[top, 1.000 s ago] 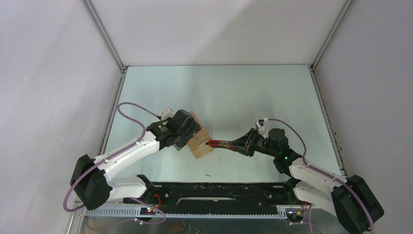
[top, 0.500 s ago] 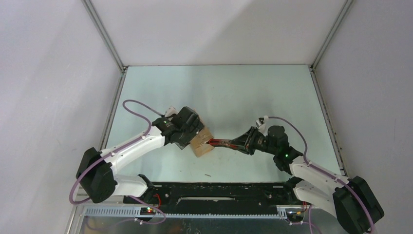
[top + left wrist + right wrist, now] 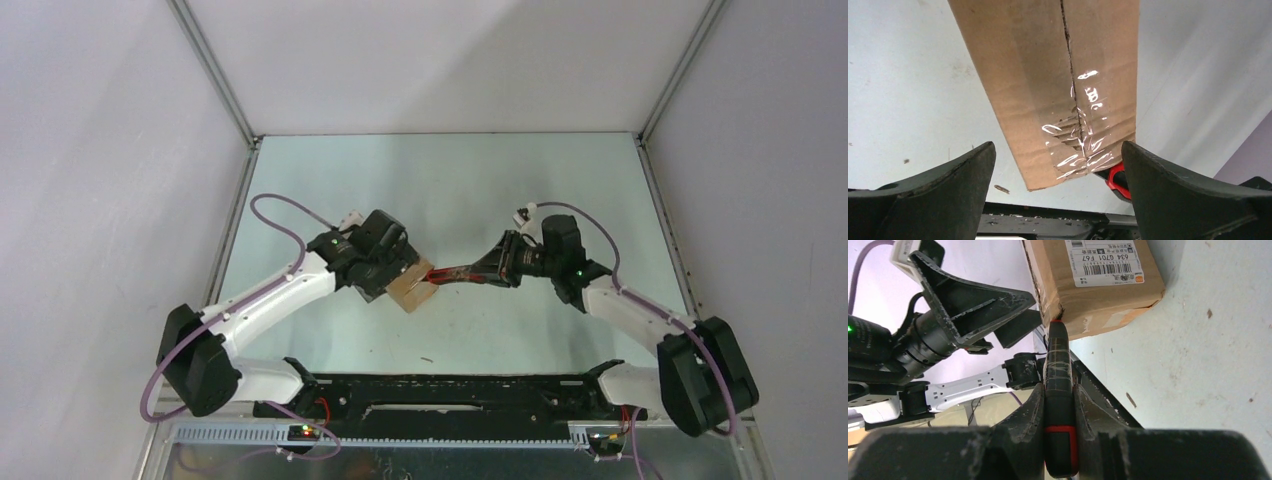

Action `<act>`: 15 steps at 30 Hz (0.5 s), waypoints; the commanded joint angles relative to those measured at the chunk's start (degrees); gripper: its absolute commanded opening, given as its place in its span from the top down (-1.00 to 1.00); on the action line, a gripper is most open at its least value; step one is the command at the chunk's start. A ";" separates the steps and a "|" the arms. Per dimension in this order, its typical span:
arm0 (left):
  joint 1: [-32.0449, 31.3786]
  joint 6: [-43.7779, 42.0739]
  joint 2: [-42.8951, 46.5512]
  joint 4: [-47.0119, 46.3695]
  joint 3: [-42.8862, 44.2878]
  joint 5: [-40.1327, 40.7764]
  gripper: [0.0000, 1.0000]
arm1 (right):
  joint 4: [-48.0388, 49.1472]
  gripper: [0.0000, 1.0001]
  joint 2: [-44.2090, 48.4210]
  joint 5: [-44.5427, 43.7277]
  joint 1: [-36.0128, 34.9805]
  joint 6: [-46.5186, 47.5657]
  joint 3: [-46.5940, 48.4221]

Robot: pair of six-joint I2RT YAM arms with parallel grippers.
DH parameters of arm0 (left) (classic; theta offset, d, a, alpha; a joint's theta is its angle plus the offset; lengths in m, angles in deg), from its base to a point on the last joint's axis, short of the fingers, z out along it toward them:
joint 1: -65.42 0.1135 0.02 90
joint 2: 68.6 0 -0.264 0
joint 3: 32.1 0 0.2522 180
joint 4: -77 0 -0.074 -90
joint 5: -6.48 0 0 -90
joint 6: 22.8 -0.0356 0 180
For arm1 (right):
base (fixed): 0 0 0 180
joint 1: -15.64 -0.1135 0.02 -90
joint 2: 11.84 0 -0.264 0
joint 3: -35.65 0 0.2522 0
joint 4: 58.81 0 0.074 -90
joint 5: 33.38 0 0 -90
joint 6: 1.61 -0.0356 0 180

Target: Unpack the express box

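The express box [image 3: 415, 294], a small brown taped carton, lies on the table just left of centre. In the left wrist view the express box [image 3: 1048, 75] shows a slit tape seam. My left gripper [image 3: 398, 272] hovers over it, open, its fingers [image 3: 948, 190] spread no wider than the carton and holding nothing. My right gripper [image 3: 508, 264] is shut on a red-and-black utility knife [image 3: 462, 273]. The knife [image 3: 1058, 365] points its tip at the box's edge [image 3: 1093, 285], below the white label [image 3: 1105, 262]. Its red end [image 3: 1117, 179] peeks out beside the carton.
Pale walls with metal corner posts [image 3: 215, 90] enclose the light table [image 3: 450, 180]. A black rail [image 3: 450, 392] with both arm bases runs along the near edge. A small scrap [image 3: 427, 358] lies in front of the box.
My right arm has swung away from the bases, carrying the knife farther up the table with its tip still at the box. The left gripper and the box have shifted slightly.
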 commanded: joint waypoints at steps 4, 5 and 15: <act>3.87 -6.36 -0.30 9.29 6.57 0.41 -0.91 | -5.46 1.00 -6.48 4.23 2.14 10.15 6.86; 4.21 -6.06 -0.49 9.82 6.76 0.37 -0.92 | -5.35 1.00 -6.62 4.08 2.13 10.20 6.96; 4.36 -0.59 -6.69 12.48 9.94 -1.43 -0.79 | -5.66 1.00 -7.11 3.50 1.97 10.76 6.99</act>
